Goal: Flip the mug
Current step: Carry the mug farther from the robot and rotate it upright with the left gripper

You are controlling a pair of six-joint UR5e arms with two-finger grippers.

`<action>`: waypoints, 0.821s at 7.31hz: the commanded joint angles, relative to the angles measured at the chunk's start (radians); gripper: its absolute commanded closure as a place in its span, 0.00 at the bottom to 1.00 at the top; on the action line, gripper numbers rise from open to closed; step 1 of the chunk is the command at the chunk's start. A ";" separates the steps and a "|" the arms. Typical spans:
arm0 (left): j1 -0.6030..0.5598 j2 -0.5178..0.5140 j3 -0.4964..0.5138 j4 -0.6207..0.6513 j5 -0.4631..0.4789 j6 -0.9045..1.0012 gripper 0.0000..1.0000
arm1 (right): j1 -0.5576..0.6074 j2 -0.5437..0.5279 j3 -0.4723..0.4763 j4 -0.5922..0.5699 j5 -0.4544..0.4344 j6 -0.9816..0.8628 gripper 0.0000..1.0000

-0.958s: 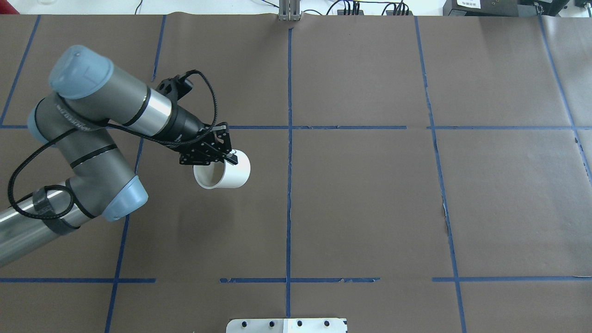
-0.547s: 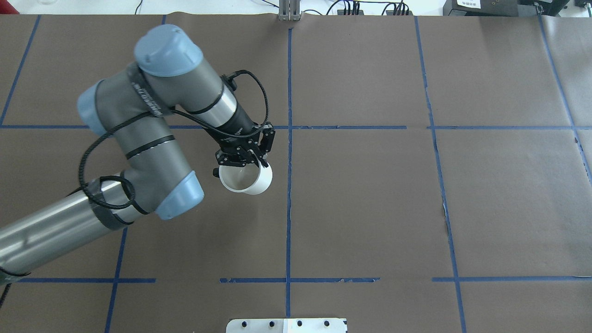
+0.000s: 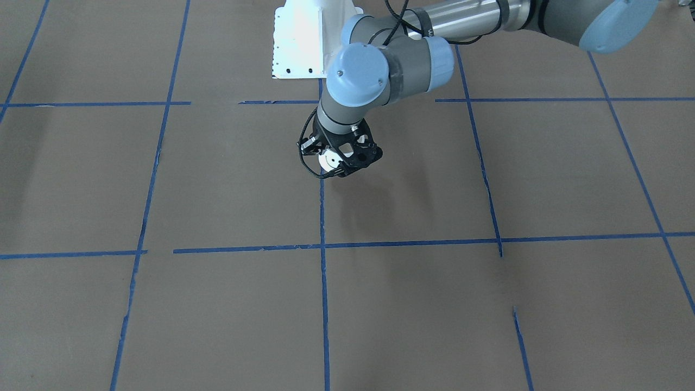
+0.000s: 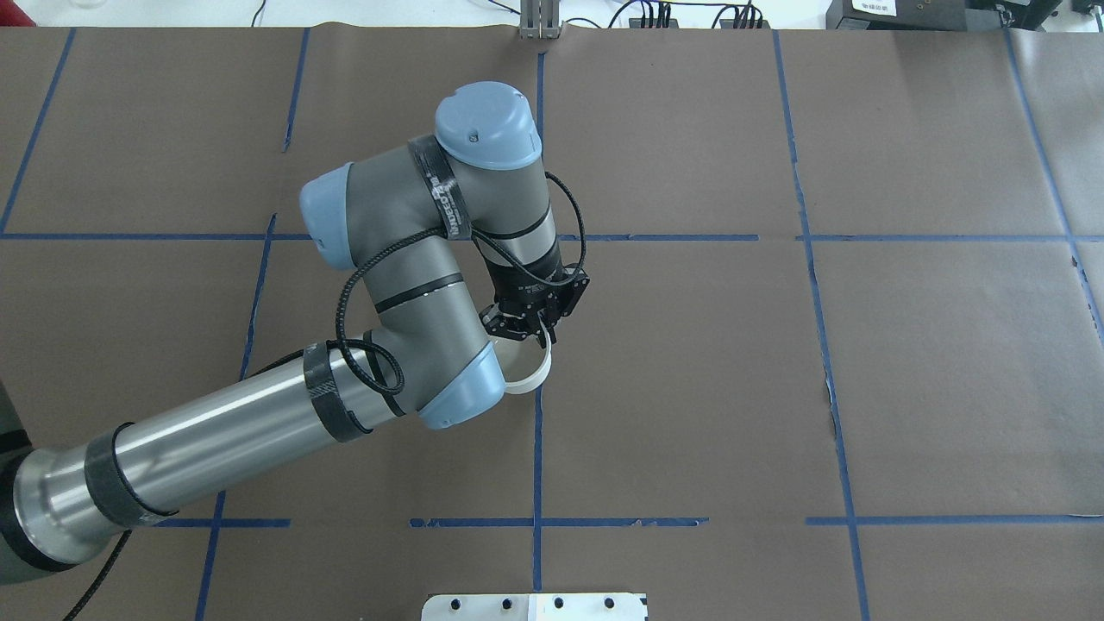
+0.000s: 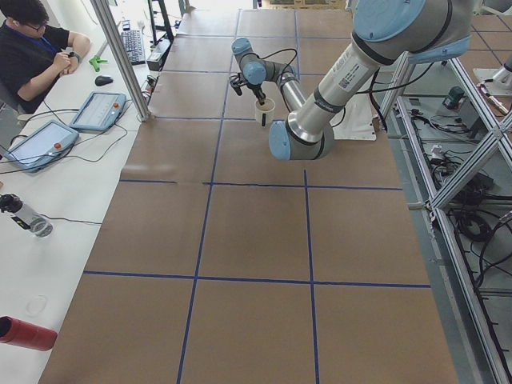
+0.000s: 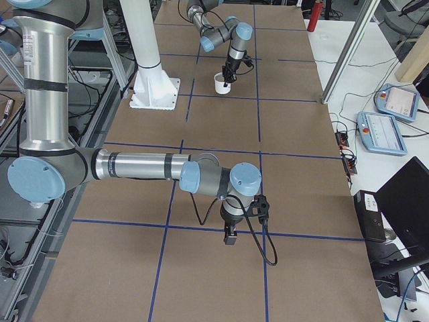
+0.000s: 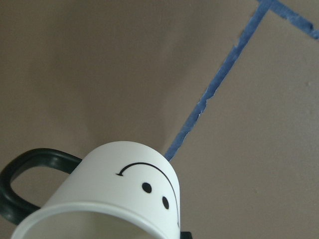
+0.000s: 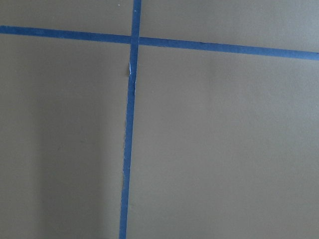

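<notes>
My left gripper [image 4: 536, 332] is shut on the rim of the white mug [image 4: 528, 379] and holds it near the centre tape line. The mug hangs below the gripper with its opening up. I cannot tell whether its base touches the table. In the left wrist view the mug [image 7: 119, 194] shows its black smiley face and its dark handle [image 7: 22, 181] at the left. The mug also shows in the front view [image 3: 327, 161] and the right side view [image 6: 221, 83]. My right gripper [image 6: 230, 237] points down over the table far from the mug. I cannot tell whether it is open or shut.
The table is covered in brown paper with a grid of blue tape lines [image 4: 538, 448]. The white robot base plate [image 3: 296, 43] sits at the near edge. Beyond the table's far side are tablets [image 5: 100, 110], a seated person [image 5: 32, 56] and a red bottle [image 5: 24, 332].
My left arm has swung to the right towards the centre line with the mug in its grip. The mug has turned from lying sideways to opening up.
</notes>
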 commanded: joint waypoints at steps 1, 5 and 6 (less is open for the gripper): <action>0.022 -0.023 0.032 0.001 0.003 0.010 1.00 | 0.000 0.000 0.000 0.000 0.000 0.000 0.00; 0.035 -0.025 0.041 -0.002 0.091 0.033 0.50 | 0.000 0.000 0.000 0.000 0.000 0.000 0.00; 0.035 -0.025 0.036 -0.002 0.092 0.028 0.00 | 0.000 0.000 0.000 0.000 0.000 0.000 0.00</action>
